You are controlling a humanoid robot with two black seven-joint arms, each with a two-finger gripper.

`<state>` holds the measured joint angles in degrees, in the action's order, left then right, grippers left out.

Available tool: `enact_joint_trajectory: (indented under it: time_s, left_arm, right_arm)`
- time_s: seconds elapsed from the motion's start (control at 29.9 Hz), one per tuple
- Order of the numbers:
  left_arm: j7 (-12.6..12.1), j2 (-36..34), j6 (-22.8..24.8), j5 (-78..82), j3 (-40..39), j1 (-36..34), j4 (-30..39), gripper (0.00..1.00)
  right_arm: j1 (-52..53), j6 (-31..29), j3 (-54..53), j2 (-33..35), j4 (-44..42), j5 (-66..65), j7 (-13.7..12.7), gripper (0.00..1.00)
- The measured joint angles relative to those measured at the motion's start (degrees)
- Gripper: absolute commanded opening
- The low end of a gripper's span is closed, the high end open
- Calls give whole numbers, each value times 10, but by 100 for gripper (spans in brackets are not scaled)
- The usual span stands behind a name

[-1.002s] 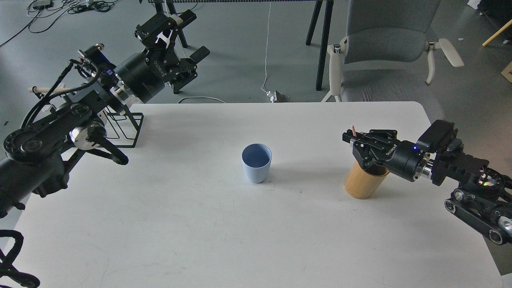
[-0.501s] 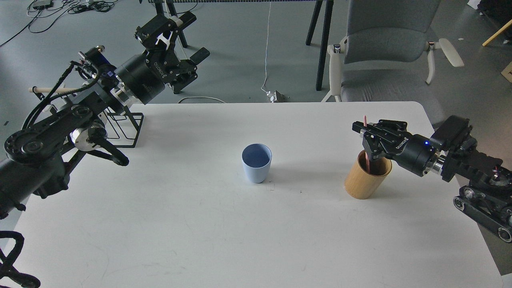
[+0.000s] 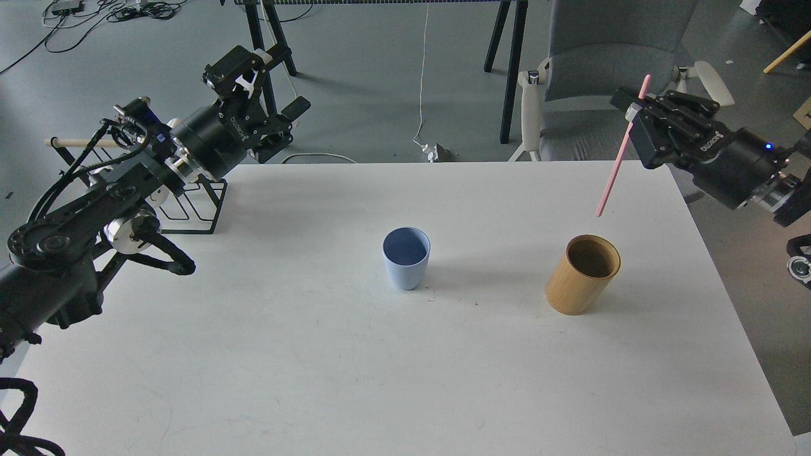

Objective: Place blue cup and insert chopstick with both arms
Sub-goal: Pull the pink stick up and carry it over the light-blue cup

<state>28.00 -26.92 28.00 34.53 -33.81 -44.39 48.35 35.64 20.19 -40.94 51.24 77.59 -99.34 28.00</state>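
Blue cup (image 3: 406, 258) stands upright near the middle of the white desk (image 3: 317, 367), empty, its darker inside showing. To its right, well apart and nearer the right edge, a tan bamboo holder (image 3: 581, 274) stands upright, also empty. Above the holder and clear of it, the pink chopstick (image 3: 621, 148) hangs tilted in the air, its lower tip pointing down toward the holder, its upper end clamped between the fingers of the right pincer (image 3: 641, 109). That pincer sits beyond the far right corner, in front of a grey office chair (image 3: 611, 69) with white armrests.

The left pincer (image 3: 256, 82) is raised past the far left corner, over the floor; its fingers stand apart and hold nothing. Just below the left arm, a black wire rack (image 3: 196, 202) rests on the desk at the far left corner, and a pale wooden dowel (image 3: 70, 142) shows behind the arm.

The desk's top is plain white with faint scuffs and a few small dark specks near the cup. Beyond the far edge lies a grey floor with black furniture legs (image 3: 510, 69), a white cable (image 3: 422, 76) running to a plug, and tangled black cables (image 3: 120, 9) at the upper left.
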Motion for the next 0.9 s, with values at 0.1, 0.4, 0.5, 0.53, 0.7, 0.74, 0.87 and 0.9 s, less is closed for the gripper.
enact_joint_trajectory:
  time_s: [0.1, 0.4, 0.5, 0.53, 0.7, 0.74, 0.87, 0.9]
  left_arm:
    - [0, 6, 0, 0, 1, 10, -14, 94]
    - [0, 19, 0, 1, 3, 25, -41, 94]
    - [0, 19, 0, 1, 4, 27, -42, 94]
    - [0, 20, 0, 1, 4, 28, -42, 94]
    - [0, 24, 0, 1, 4, 34, -42, 94]
    - [0, 25, 0, 1, 4, 34, -42, 94]
    - [0, 27, 0, 1, 2, 37, -41, 94]
    - [0, 27, 0, 1, 2, 39, -41, 94]
  right_arm:
    - [7, 0, -14, -15, 10, 11, 0, 0]
    - [74, 5, 86, -195, -44, -61, 0, 0]
    - [83, 23, 116, -246, -82, -76, 0, 0]
    - [84, 29, 120, -260, -93, -83, 0, 0]
    - [87, 54, 125, -319, -145, -118, 0, 0]
    - [88, 58, 125, -326, -150, -120, 0, 0]
    - [93, 74, 126, -347, -167, -122, 0, 0]
    - [93, 76, 126, -351, -171, -122, 0, 0]
